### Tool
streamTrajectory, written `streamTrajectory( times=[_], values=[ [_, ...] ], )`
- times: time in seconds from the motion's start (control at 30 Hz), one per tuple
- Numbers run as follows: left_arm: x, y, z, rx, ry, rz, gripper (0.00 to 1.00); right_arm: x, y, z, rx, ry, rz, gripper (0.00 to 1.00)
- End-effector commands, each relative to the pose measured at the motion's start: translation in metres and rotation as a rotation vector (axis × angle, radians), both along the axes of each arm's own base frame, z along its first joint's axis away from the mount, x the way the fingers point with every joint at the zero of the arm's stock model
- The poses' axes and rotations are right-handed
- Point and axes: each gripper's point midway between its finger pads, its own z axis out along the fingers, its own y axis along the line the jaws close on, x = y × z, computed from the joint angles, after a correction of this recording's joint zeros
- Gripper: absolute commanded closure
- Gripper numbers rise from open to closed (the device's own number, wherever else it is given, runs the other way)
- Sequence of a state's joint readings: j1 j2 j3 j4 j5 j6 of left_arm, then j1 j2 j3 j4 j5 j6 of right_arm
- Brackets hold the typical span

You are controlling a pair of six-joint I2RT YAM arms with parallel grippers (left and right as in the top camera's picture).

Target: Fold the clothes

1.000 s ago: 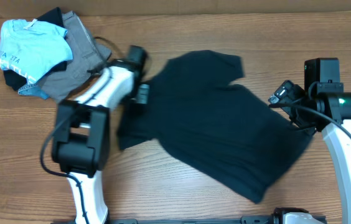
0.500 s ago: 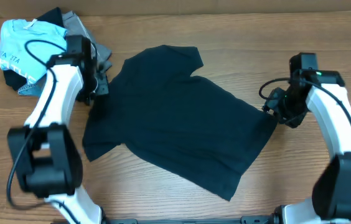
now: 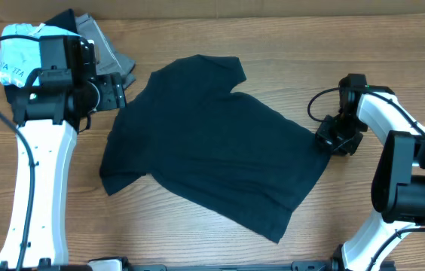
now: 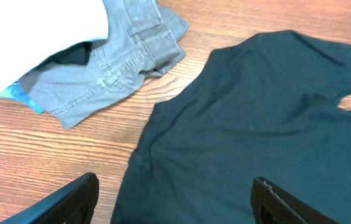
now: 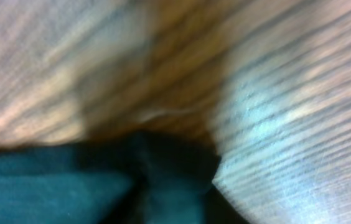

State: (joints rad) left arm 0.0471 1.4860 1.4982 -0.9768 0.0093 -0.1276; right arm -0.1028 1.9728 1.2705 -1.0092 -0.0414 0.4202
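Observation:
The clothes, one black T-shirt (image 3: 212,143), lie spread out flat and skewed across the middle of the table. My left gripper (image 3: 119,96) hovers at the shirt's upper left edge. In the left wrist view its fingers (image 4: 70,199) stand far apart with nothing between them and the shirt (image 4: 244,124) below. My right gripper (image 3: 334,140) is low at the shirt's right corner. The right wrist view is blurred: dark cloth (image 5: 57,186) fills the bottom against wood, and the jaws do not show.
A grey garment (image 4: 119,62) and a light-blue shirt with dark lettering (image 3: 18,60) are heaped at the table's far left corner, just behind my left gripper. Bare wooden table (image 3: 197,233) surrounds the black shirt.
The shirt was dragged left and laid out flatter. My left gripper let go of it, opened wide and drew back to the left. My right gripper came down onto the shirt's right corner.

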Motion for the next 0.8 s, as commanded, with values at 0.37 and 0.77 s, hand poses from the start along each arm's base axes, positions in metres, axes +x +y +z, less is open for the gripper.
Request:
streamTrajectory(
  times=[0.37,0.77],
  values=[
    [-0.019,-0.013,0.013,-0.043,-0.001,-0.056,0.16,0.131,-0.103,0.069,0.015,-0.527,-0.150,0.82],
    [-0.045,-0.015,-0.016,-0.054,0.173,-0.060,0.10,0.095,-0.082,0.211,0.193,-0.662,-0.028,0.43]
  ],
)
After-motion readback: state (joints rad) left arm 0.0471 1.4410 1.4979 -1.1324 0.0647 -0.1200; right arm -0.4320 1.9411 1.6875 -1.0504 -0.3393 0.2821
